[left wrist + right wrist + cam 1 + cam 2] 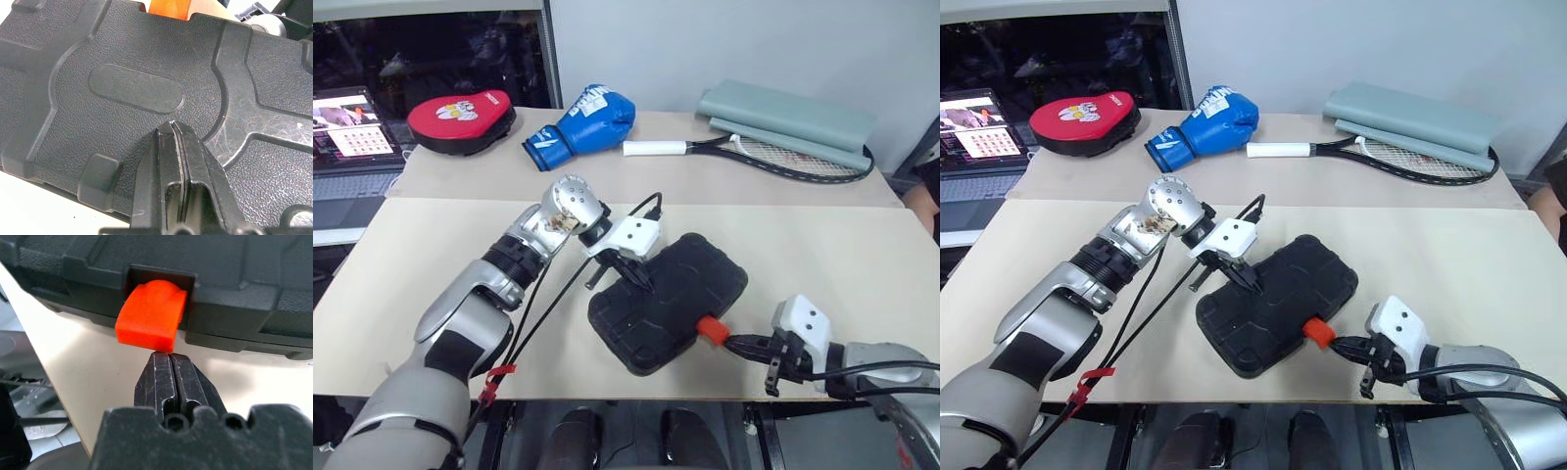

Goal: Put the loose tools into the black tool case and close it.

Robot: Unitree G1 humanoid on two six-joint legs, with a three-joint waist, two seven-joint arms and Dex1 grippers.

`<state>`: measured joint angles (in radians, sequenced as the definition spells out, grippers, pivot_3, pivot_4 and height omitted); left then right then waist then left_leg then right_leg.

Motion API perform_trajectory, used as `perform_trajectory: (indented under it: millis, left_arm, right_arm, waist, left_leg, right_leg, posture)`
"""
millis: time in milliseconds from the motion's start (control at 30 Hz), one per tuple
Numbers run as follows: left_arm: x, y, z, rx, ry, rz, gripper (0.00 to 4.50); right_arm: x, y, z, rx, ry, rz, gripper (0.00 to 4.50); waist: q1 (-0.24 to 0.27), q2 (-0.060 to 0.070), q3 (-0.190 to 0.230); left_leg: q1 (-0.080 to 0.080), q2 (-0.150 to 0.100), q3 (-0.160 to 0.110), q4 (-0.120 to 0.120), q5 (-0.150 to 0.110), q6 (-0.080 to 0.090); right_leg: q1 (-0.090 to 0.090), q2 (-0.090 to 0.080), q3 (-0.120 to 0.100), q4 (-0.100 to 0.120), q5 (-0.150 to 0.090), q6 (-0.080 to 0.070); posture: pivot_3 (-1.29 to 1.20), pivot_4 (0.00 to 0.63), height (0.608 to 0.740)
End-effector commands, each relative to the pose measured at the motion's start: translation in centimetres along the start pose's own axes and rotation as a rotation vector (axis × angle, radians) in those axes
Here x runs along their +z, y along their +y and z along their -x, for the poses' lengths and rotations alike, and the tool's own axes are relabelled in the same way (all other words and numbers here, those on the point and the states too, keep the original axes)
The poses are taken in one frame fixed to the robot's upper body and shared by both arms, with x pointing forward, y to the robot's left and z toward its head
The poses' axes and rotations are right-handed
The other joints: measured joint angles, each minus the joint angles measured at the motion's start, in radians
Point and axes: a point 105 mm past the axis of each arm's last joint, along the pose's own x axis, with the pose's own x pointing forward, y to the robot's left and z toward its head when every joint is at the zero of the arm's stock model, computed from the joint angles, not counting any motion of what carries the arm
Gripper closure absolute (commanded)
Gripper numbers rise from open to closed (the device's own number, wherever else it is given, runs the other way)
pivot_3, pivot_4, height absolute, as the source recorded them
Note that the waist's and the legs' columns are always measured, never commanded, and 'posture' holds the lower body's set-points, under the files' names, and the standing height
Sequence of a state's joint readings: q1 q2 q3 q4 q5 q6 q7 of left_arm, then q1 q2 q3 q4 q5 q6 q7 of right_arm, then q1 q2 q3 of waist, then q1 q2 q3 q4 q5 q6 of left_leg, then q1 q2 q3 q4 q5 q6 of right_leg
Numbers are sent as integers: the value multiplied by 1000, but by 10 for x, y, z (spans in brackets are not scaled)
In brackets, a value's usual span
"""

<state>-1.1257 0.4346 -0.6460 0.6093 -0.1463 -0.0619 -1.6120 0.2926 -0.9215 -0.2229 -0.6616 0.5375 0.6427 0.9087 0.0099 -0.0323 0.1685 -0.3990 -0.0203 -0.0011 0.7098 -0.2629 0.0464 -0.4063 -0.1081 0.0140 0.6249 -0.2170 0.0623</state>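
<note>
The black moulded-plastic tool case (668, 301) lies shut and flat on the near half of the pale beige table (862, 264), turned at an angle so one corner points toward the near edge. Its lid is pebbled black plastic with raised ribs, a smooth oval panel pressed into the middle and rounded corners. A small orange latch (151, 316) sits in a notch on the case's near-right side and juts out over the table top. My left end effector (641, 280) is closed, its two black fingers pressed together, and the tips rest on the textured lid toward the case's far-left part. My right end effector (171, 363) is also closed with nothing between its fingers; the tips sit just below the orange latch, so close that I cannot tell whether they touch it. On the far part of the table, well apart from the case, lie a red-and-black oval punch pad (461, 118) on the left, a blue boxing glove (581, 121) beside it, and a black-framed tennis racket with a white grip (754, 152) to the right, its head resting against a folded grey-green cover (790, 113).
</note>
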Motion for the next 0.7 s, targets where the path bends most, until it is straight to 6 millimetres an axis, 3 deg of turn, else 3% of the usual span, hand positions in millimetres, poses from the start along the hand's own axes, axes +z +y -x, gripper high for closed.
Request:
perform_trajectory:
  millis: [33,700]
  left_arm:
    - [-11,-3,-5,-15,38,29,4450]
    - [-10,0,-4,-7,42,23,4450]
  right_arm:
    - [31,-5,12,-13,-95,51,4500]
    - [19,-14,-17,-66,-77,12,4500]
  waist:
    - [-1,0,0]
    - [2,0,0]
  left_leg:
    - [0,0,0,0,0,0]
    - [-1,0,-1,0,0,1]
  right_leg:
    - [0,0,0,0,0,0]
    - [0,0,0,-1,0,1]
  posture:
    - [0,150,736]
    - [0,150,736]
